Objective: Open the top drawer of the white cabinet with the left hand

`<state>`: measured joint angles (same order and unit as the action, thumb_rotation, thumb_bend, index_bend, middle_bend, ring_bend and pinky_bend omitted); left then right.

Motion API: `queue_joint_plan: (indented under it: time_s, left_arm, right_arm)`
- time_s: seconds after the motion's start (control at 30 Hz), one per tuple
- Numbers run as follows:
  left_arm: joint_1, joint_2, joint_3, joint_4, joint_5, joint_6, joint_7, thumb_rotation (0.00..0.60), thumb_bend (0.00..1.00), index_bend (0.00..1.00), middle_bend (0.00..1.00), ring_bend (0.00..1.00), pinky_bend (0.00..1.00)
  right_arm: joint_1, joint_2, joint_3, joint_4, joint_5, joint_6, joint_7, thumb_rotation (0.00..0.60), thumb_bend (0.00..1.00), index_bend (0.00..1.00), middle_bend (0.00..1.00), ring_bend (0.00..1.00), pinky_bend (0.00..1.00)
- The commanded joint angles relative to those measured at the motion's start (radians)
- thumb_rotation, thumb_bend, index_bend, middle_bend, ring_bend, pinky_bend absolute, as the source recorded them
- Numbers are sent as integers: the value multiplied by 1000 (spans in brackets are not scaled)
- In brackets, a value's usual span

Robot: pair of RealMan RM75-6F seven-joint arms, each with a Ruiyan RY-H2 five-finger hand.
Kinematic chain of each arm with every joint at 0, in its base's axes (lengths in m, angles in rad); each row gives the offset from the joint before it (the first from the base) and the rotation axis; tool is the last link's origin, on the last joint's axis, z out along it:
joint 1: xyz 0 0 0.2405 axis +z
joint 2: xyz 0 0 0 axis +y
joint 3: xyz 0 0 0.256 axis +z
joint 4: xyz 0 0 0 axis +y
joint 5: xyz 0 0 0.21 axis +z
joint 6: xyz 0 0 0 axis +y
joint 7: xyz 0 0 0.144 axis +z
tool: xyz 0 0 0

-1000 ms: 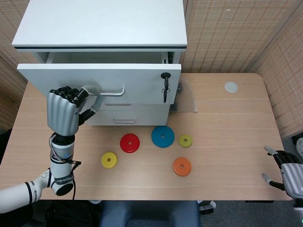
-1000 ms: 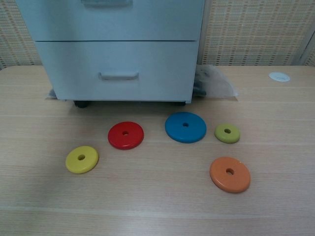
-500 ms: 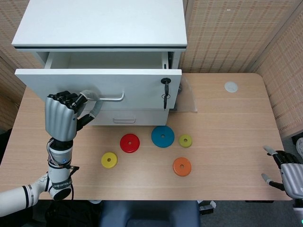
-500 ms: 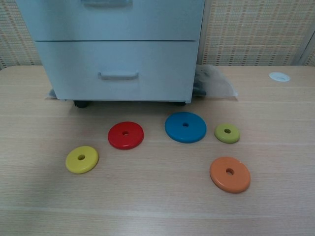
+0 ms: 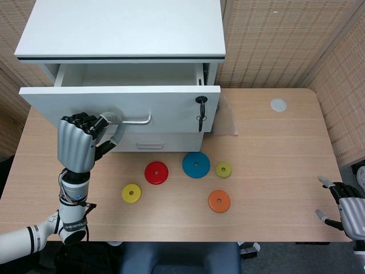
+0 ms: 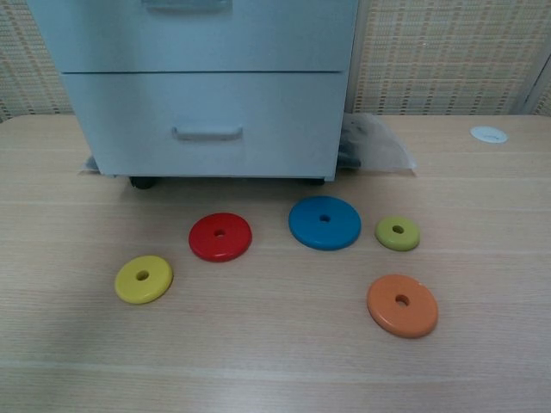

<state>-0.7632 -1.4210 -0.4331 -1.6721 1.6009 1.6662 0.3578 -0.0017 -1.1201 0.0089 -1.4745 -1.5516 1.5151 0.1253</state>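
- Head view: the top drawer (image 5: pixel 120 105) of the white cabinet (image 5: pixel 122 28) stands pulled out over the wooden table (image 5: pixel 274 171), its inside showing bare white.
- The left hand (image 5: pixel 77 145) is at the left end of the drawer's handle (image 5: pixel 128 120), fingers curled around it in a grasp.
- A key (image 5: pixel 199 108) sits in the lock at the right side of the drawer front.
- The right hand (image 5: pixel 348 208) hovers above the table's near right corner, well apart from everything, fingers spread and holding nothing.
- In front of the cabinet lie five discs: red disc (image 5: pixel 156 172), blue disc (image 5: pixel 195 164), green disc (image 5: pixel 223 169), yellow disc (image 5: pixel 132 193) and orange disc (image 5: pixel 219 201).
- A small white cap (image 5: pixel 278 104) lies near the far right edge.
- Chest view: neither hand shows. The lower drawer fronts of the cabinet (image 6: pixel 207 95) stand closed, and the same discs lie before it, red disc (image 6: pixel 220 237) beside blue disc (image 6: pixel 325 222).
- A clear plastic bag (image 6: pixel 374 146) lies against the cabinet's right side.
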Motion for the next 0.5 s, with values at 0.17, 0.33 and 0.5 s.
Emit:
queue_joint_plan:
  time_s: [0.17, 0.33, 0.5]
  left_arm:
    - [11, 5, 6, -21, 11, -1, -4, 600, 355, 555, 1000, 1000, 1000]
    - [18, 10, 7, -37, 15, -3, -6, 600, 355, 555, 1000, 1000, 1000]
    - [29, 14, 13, -51, 24, -2, -6, 600, 355, 555, 1000, 1000, 1000]
  right_arm:
    - [0, 0, 0, 0, 0, 0, 0, 600, 161, 170, 302, 213, 227]
    - [0, 0, 0, -1, -1, 1, 0, 600, 161, 170, 302, 213, 227]
    - [0, 0, 0, -2, -1, 2, -1, 600, 160, 170, 302, 213, 227]
